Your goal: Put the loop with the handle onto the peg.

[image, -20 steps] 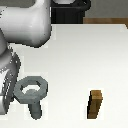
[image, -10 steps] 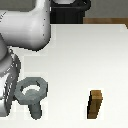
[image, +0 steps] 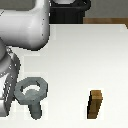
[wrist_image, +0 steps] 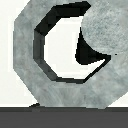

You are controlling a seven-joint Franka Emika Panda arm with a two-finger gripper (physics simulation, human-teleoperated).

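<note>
One loop with the handle [image: 31,93] is in the lower left of the exterior view, up off the white desk [image: 75,60], at the top of the grey peg. It is a grey ring with a round hole, and the short stub below it is the round grey peg standing on the desk. A bit of white shows through the hole.

One brown wooden block [image: 96,104] stands upright in the lower right of the frame, well apart from the loop. Bare desk lies between them.

Right beside the loop, at the left edge of the frame, is the grey bottom part of the robot arm [image: 22,30]. It looks as if it touches the ring's left side. I cannot tell if the pincer is spread, pressed together or pinching the loop, because that part is blurry and partly cut off by the edge.

Higher up, the big pale body of the arm fills the upper left of the frame. Behind it, at the top middle, sits a black shape [image: 70,11] at the far edge of the desk.

In the wrist view the loop [wrist_image: 30,75] fills almost the whole picture. A round speckled grey shape [wrist_image: 106,27] covers part of the ring and hole, with a dark shadow beside it. I cannot tell what it is.
</note>
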